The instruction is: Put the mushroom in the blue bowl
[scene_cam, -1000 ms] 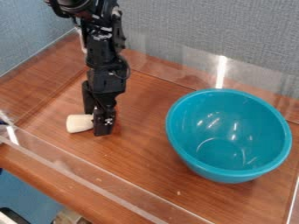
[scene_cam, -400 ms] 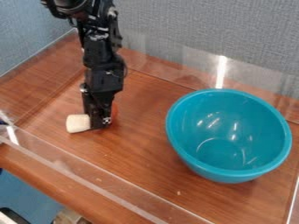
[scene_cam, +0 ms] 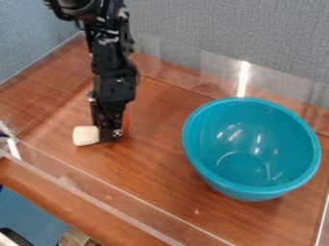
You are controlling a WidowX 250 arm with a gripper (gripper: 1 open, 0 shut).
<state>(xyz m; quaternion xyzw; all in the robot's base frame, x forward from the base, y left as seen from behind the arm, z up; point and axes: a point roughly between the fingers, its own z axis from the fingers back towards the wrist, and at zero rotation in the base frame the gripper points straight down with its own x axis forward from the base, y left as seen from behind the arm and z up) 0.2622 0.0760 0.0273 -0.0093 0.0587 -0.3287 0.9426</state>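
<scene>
wooden table (scene_cam: 167, 183), reddish-brown, glossy. clear plastic wall (scene_cam: 244, 79) along its far edge. grey-blue backdrop (scene_cam: 232, 29) behind.

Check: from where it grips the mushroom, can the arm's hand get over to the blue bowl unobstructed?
Probably yes. The hand is down on the mushroom at the left of the wooden table, and only bare wood lies between it and the open, empty blue bowl.

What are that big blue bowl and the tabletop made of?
The blue bowl looks like smooth, glossy plastic: light glints off its inside. The tabletop looks like reddish-brown wood or wood-look laminate, with visible grain and a slight sheen.
</scene>
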